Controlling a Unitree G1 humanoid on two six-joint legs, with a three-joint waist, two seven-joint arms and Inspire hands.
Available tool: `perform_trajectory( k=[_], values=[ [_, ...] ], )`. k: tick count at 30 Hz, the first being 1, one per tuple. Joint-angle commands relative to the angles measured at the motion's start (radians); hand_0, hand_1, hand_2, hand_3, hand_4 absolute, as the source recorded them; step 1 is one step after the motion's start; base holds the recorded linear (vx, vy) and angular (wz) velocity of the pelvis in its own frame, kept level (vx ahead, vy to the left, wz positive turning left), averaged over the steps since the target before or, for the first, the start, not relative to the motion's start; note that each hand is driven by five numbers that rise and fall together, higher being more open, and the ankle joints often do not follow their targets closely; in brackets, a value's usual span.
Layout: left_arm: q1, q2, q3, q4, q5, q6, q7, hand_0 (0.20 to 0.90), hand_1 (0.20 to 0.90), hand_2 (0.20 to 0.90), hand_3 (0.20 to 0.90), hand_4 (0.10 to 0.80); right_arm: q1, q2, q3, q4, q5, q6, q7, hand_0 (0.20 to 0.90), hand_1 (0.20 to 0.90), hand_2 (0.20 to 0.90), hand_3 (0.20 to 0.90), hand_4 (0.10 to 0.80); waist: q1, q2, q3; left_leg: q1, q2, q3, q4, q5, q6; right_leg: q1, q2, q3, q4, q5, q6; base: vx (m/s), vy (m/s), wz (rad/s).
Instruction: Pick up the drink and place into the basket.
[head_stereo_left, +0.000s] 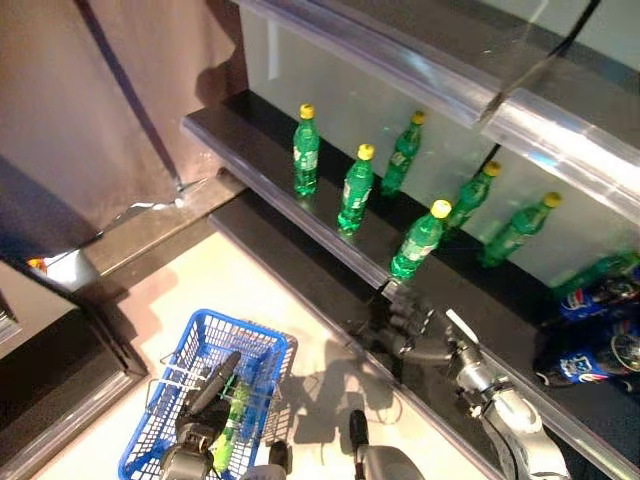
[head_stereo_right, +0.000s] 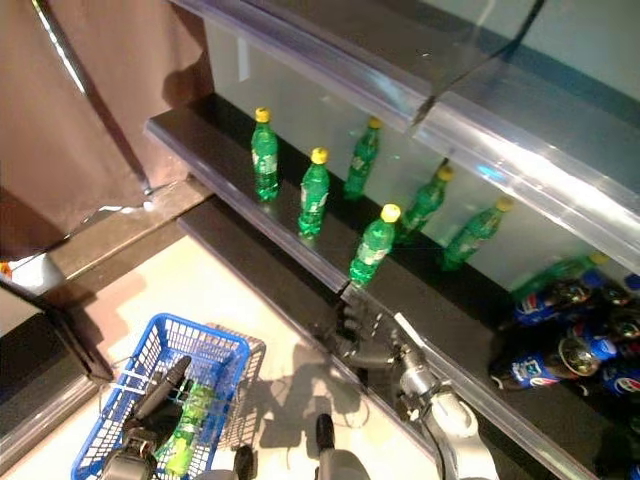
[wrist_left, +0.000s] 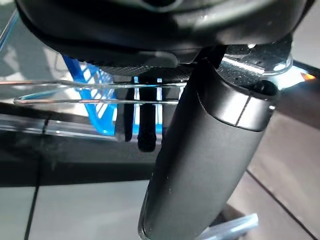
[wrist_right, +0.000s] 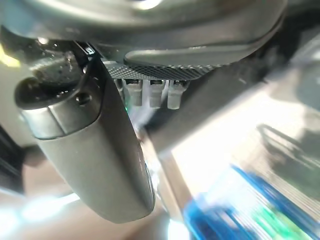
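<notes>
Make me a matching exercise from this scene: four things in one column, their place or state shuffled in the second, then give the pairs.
Things:
1. blue basket
2. green bottle in the basket
3. right hand
4. dark blue bottles

Places or states:
A. standing at the shelf's far right end
B. held up by the left hand by its wire handle
C. just below the nearest standing green bottle, holding nothing
D. lying inside the blue mesh

Pairs: 1-B, 2-D, 3-C, 4-A
</notes>
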Motion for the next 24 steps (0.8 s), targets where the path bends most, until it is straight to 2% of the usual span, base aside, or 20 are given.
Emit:
perform_trajectory(
  k=[1,12,20,24],
  values=[
    [-0.179,0.056,0.012,-0.135,-0.039,-0.192,-0.180,0.300,0.300,0.300,0.200,0.100,-0.059,-0.083,-0.008,-0.050,0.083,-0.071,0.026,0.900,0.900,0.900,0.900,0.800,0.003,0.080,-0.143,-0.063,-0.060,0.002,0.061,-0.062,0.083,0.000,-0.012,-0.046,0.081,-0.039,0.041,0.011,-0.009,-0.16],
    [-0.162,0.048,0.021,-0.107,-0.023,-0.194,-0.161,0.300,0.300,0.300,0.200,0.100,-0.013,-0.054,-0.048,-0.066,0.053,-0.098,-0.080,0.900,0.900,0.900,0.900,0.800,-0.020,0.080,-0.146,-0.075,-0.057,0.028,0.088,-0.079,0.090,-0.007,-0.001,-0.019,0.094,-0.054,0.036,0.026,-0.006,-0.09],
    [-0.134,0.057,0.084,-0.046,-0.043,-0.209,-0.131,0.300,0.300,0.300,0.200,0.100,0.045,0.017,-0.142,-0.057,0.093,-0.219,-0.281,0.900,0.900,0.900,0.900,0.800,-0.064,0.086,-0.134,-0.082,-0.055,0.062,0.109,-0.094,0.098,-0.022,0.012,0.022,0.110,-0.060,0.035,0.015,0.011,-0.16],
    [-0.122,0.062,0.103,-0.030,-0.044,-0.201,-0.134,0.300,0.300,0.300,0.200,0.100,0.056,0.033,-0.198,-0.053,0.114,-0.244,-0.348,0.900,0.900,0.900,0.900,0.800,-0.086,0.091,-0.128,-0.083,-0.054,0.078,0.117,-0.101,0.101,-0.034,0.019,0.046,0.124,-0.064,0.035,0.006,0.023,-0.22]
  ],
)
